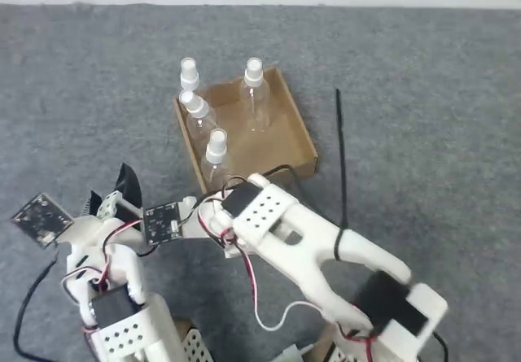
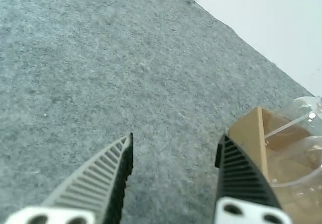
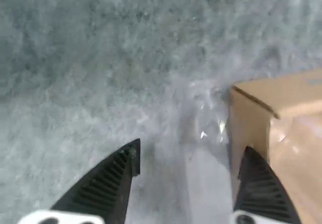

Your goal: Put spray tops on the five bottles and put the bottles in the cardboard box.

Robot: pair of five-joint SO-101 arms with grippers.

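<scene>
Both spread wide: left gripper [image 2: 173,156] empty, right gripper [image 3: 187,159] perhaps straddling a clear bottle [image 3: 204,128]

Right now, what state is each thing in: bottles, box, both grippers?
Cardboard box: open-topped, upright.
Capped bottles: four upright, spray tops on, at least three inside the box.
Clear bottle: on the carpet by the box corner, ungripped; top unclear.
Left gripper: open, empty.
Right gripper: open, empty.

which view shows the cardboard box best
High view: nearly the whole cardboard box lies open from above, walls and floor. Each wrist view catches just one corner of it.
</scene>
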